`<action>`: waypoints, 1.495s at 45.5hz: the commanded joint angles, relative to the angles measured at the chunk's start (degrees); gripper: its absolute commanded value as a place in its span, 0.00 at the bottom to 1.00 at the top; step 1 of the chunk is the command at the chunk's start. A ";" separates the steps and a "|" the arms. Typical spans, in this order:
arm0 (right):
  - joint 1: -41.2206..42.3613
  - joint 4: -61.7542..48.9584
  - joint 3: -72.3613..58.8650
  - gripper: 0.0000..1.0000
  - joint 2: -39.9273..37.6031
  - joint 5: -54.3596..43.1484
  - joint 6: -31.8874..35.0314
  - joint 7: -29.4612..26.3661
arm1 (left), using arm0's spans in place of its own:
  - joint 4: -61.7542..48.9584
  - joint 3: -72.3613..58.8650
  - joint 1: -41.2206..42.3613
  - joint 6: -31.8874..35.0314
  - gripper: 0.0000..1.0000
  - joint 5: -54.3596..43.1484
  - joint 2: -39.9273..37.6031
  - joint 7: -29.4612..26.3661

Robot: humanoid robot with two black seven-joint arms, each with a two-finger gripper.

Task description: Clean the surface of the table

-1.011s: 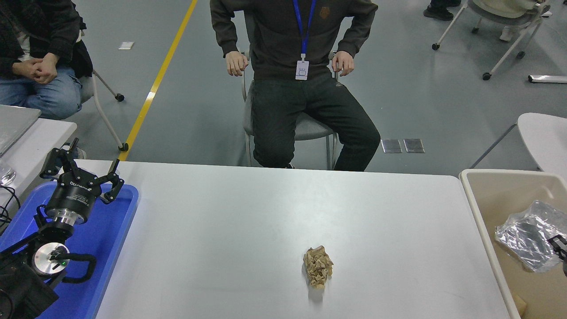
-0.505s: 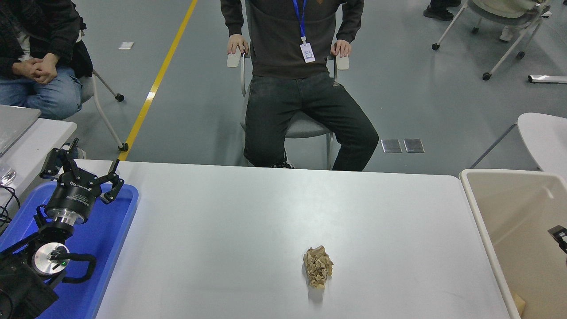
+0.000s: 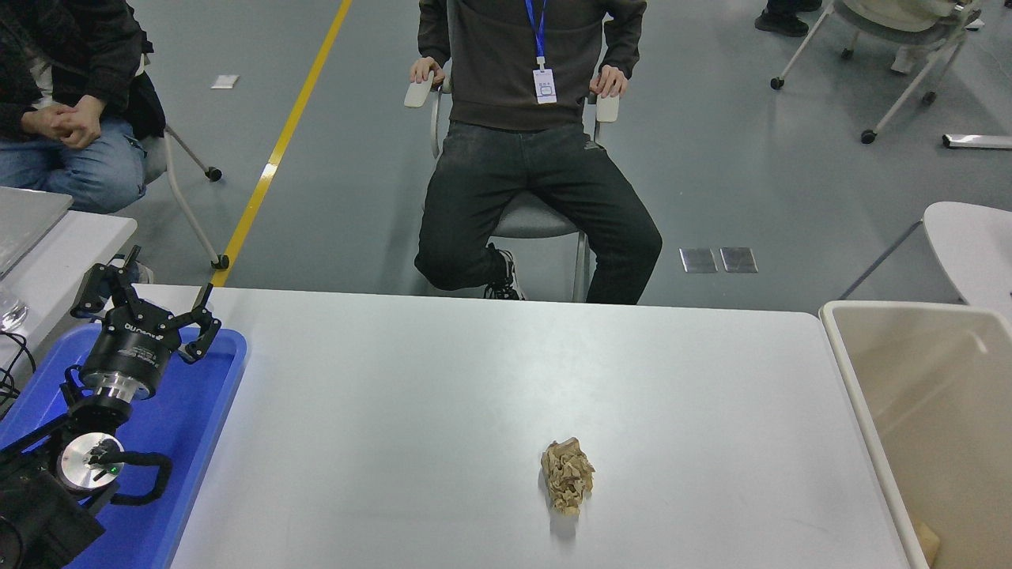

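Note:
The white table surface fills the lower middle of the head view. A crumpled brown paper wad lies on it, right of centre near the front. My left gripper is parked at the lower left over the blue tray, its fingers spread open and empty. My right gripper is out of view.
A beige bin stands against the table's right edge, a tan scrap at its bottom corner. A person sits on a chair just beyond the far edge. Another person sits at the far left. A greyish side table is at the left.
The right gripper, which earlier held a clear plastic wrapper over the bin, has withdrawn out of view; the wrapper no longer shows. The seated person has leaned back.

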 commanded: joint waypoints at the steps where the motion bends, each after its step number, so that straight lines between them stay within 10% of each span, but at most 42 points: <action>1: 6.74 6.99 1.98 0.98 -3.95 3.01 0.00 -0.10 | -0.04 0.00 0.00 0.00 1.00 0.00 0.00 0.00; 28: 7.28 32.39 33.08 0.99 -8.44 4.68 3.95 -0.10 | -0.04 0.00 0.00 0.00 1.00 0.00 0.00 0.00; 68: -15.57 51.29 52.78 0.99 -1.15 -2.70 10.45 0.60 | 0.05 0.00 0.08 0.00 1.00 0.00 0.00 0.00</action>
